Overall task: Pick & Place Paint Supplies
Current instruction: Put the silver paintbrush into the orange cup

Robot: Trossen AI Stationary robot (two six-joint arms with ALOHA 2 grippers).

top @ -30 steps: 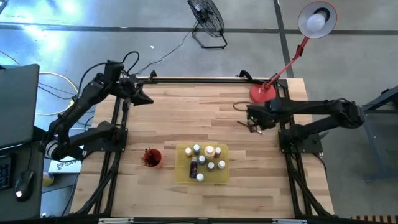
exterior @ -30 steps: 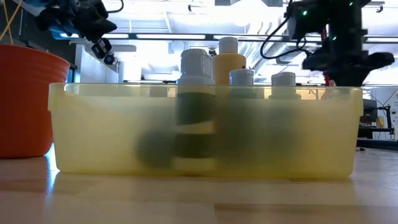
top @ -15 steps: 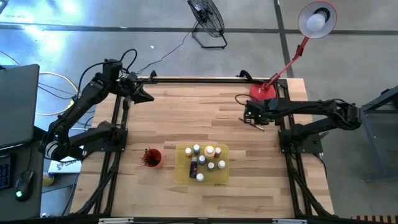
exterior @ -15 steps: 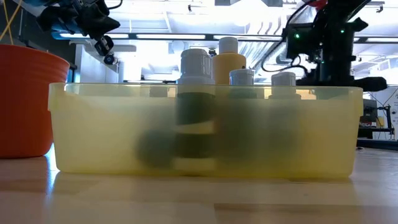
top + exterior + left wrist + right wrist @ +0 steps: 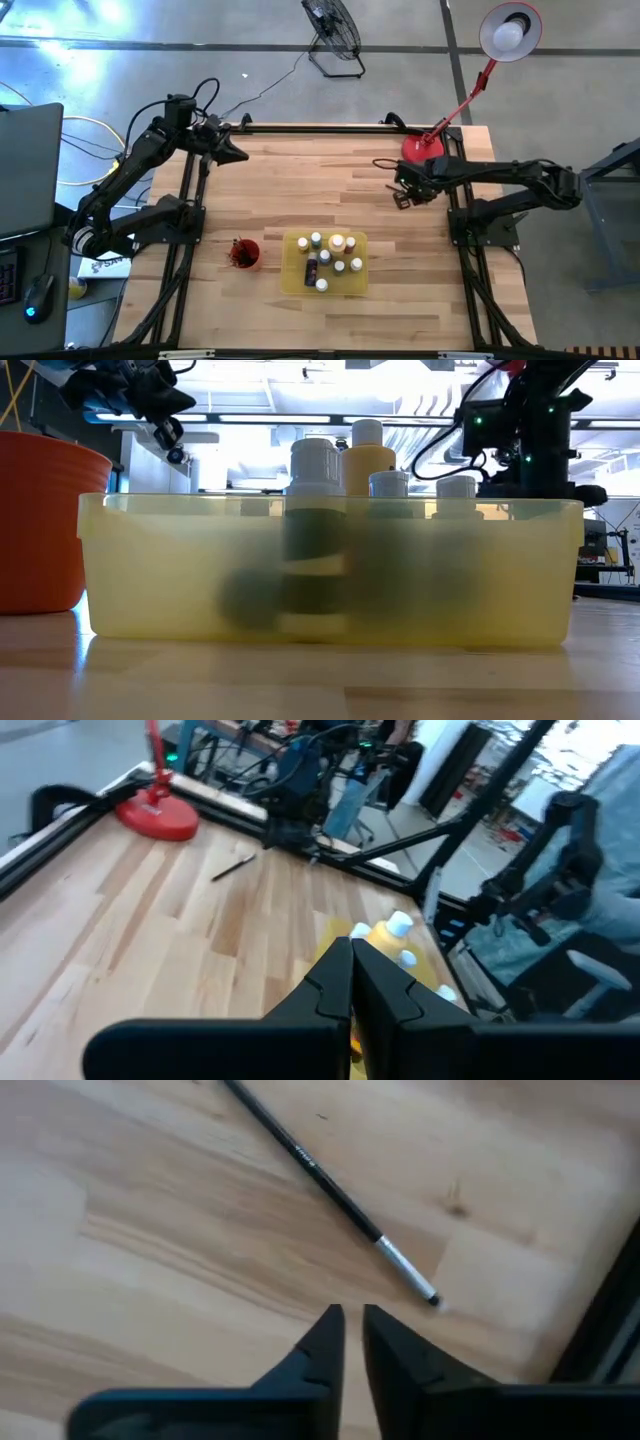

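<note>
A thin dark paintbrush (image 5: pixel 330 1180) with a silver ferrule lies flat on the bare wood at the table's far right, also seen as a paintbrush (image 5: pixel 235 868) in the left wrist view. My right gripper (image 5: pixel 350 1318) points down just above the table beside the brush's ferrule end. Its fingers stand a narrow gap apart and touch nothing. Several small paint bottles (image 5: pixel 330 255) with pale caps stand in the yellow tray (image 5: pixel 292 280) near the table's front. My left gripper (image 5: pixel 352 948) is shut and holds nothing, raised over the far left corner.
A red cup (image 5: pixel 243 253) holding dark brushes stands left of the tray. A red lamp base (image 5: pixel 423 148) sits at the far right corner, close behind my right gripper (image 5: pixel 403 192). Bare wood lies between the brush and the tray.
My right gripper has come down toward the table and shifted a little toward the far edge, ending over the paintbrush. The left arm stays in place.
</note>
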